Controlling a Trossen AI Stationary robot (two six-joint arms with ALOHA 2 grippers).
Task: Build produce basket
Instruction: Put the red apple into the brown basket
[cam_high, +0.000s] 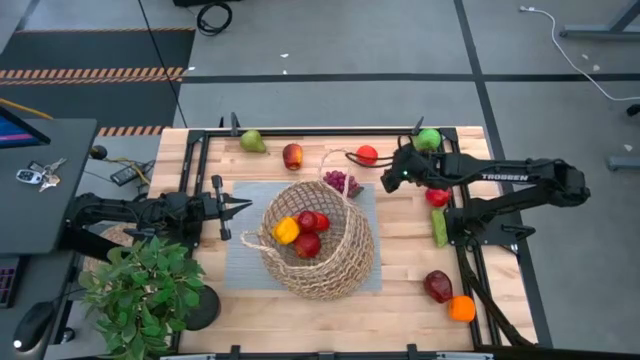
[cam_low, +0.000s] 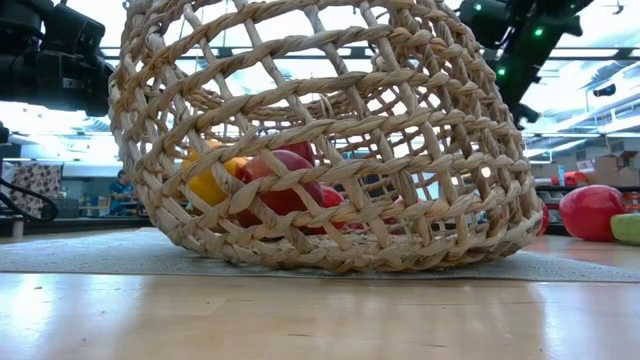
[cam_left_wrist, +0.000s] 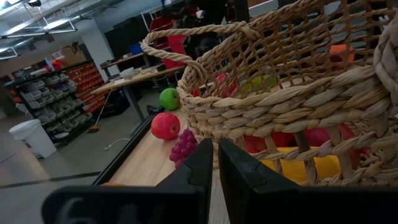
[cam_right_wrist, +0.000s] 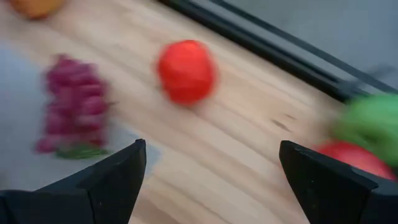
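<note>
Upright wicker basket (cam_high: 322, 255), 4 produce pieces (cam_high: 305, 232) inside

Wicker, wood and glossy toy fruit

The basket (cam_high: 330, 255) is rough open-weave tan wicker; the worktop (cam_high: 415, 250) smooth pale wood under a matt grey cloth mat (cam_high: 245, 250); the red produce (cam_low: 590, 212) shines like plastic.

Wooden table (cam_high: 400, 290) bearing grey mat (cam_high: 245, 265)

Round tan wicker basket (cam_high: 322, 245) on grey mat (cam_high: 245, 240), upright, holding yellow pepper (cam_high: 287, 230) and red apples (cam_high: 312, 222). Right tool (cam_high: 388, 178) open near purple grapes (cam_high: 343, 182).
</note>
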